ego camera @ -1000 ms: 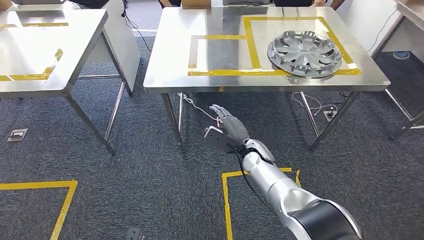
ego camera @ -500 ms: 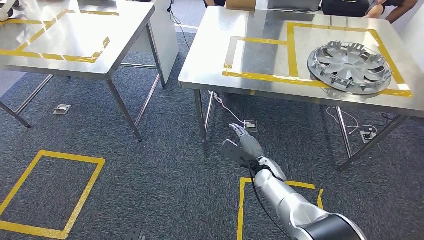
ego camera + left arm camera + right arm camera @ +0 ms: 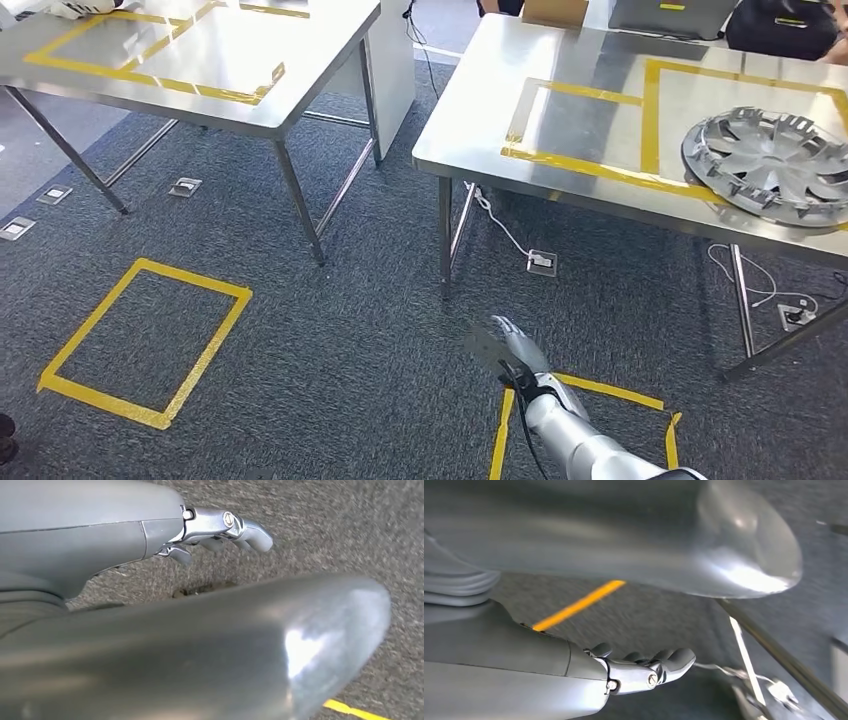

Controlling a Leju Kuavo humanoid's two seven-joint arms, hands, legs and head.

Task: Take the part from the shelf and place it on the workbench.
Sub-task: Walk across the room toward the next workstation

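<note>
The part, a silver wheel cover with curved spokes, was seen lying flat on the steel tabletop at the right of the head view. It rested near the tabletop's front edge, inside a rectangle marked out with yellow tape, its near rim lying over the front strip of tape. A smaller taped rectangle was marked just beside it on the same tabletop.

The right hand was held low over the grey carpet, well apart from the part, with its fingers extended and spread and nothing in them. In the right wrist view the fingers were shown loosely bent with nothing between them and the thumb. The left hand was likewise seen over the carpet in the left wrist view, its fingers apart and nothing gripped.

A second steel tabletop, also marked with yellow tape, stood at the upper left. Two yellow taped squares were laid on the carpet, one at the left and one beneath the right arm. A white cable was run to a floor socket beneath the first tabletop.
</note>
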